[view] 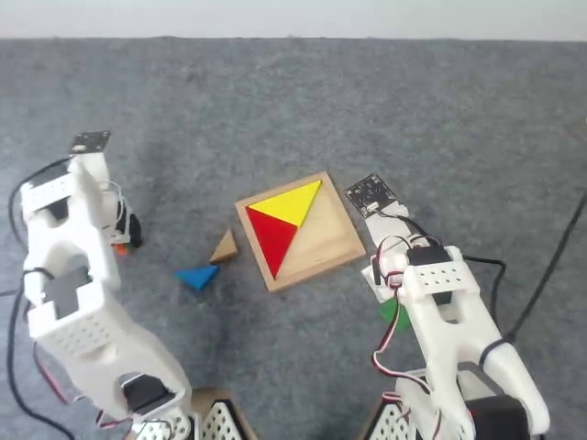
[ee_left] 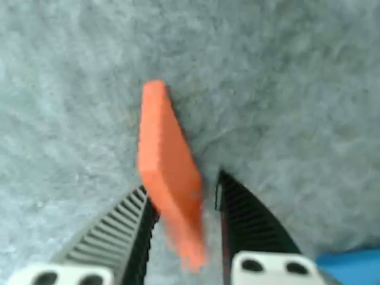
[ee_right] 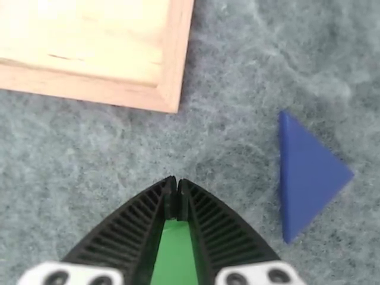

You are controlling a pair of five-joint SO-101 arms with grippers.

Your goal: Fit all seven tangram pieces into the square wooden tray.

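Left gripper [ee_left: 181, 185] part open around orange piece [ee_left: 165, 148], a thick flat slab on edge between its fingers, long axis running straight out past the fingertips to a blunt end; right gripper [ee_right: 177, 184] pinched onto green piece [ee_right: 173, 255].

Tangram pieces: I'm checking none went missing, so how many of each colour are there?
Yellow piece: 1
Red piece: 1
Light blue piece: 1
Tan piece: 1
Orange piece: 1
Green piece: 1
Dark blue piece: 1
Total: 7
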